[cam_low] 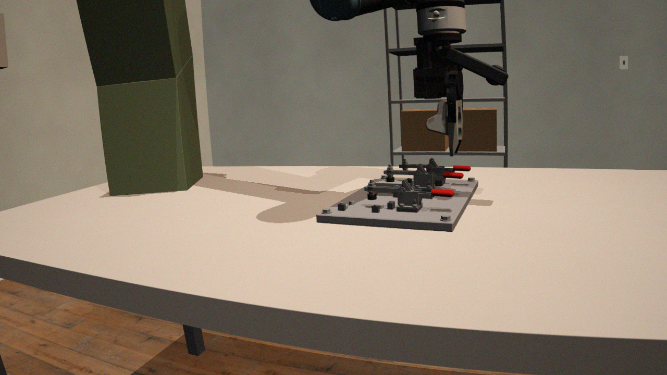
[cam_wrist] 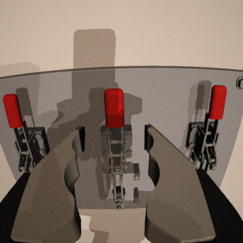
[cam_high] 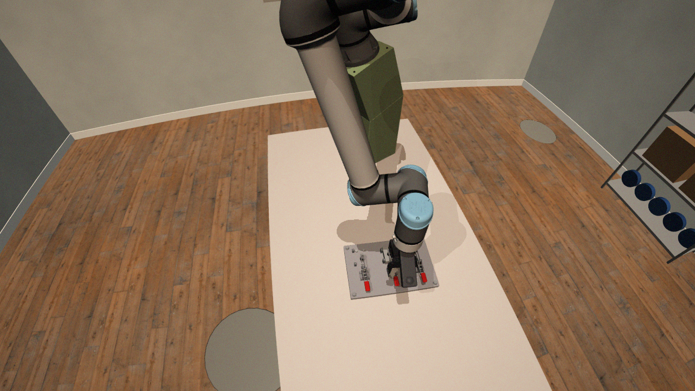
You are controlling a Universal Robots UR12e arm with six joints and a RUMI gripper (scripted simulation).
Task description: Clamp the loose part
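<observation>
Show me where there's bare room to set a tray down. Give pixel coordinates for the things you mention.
Seen from the top: the white table (cam_high: 310, 218) (cam_low: 186, 261) (cam_wrist: 169, 27) left of the fixture plate (cam_high: 384, 288) (cam_low: 382, 223) (cam_wrist: 162, 94), and below its handle-side edge. Crowded: the plate, with three toggle clamps (cam_high: 364, 272) (cam_low: 410, 198) (cam_wrist: 116, 148) and the gripper (cam_high: 394, 272) (cam_low: 452, 151) (cam_wrist: 114, 127) above.

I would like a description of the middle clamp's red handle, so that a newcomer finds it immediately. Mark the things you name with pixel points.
On the pale table (cam_high: 310, 330) (cam_low: 233, 261) lies a grey plate (cam_high: 384, 289) (cam_low: 386, 223) (cam_wrist: 162, 88) with three clamps. The middle red handle (cam_low: 453, 175) (cam_wrist: 115, 108) is the one framed between the open fingers in the wrist view; its two neighbours stand outside them.
</observation>
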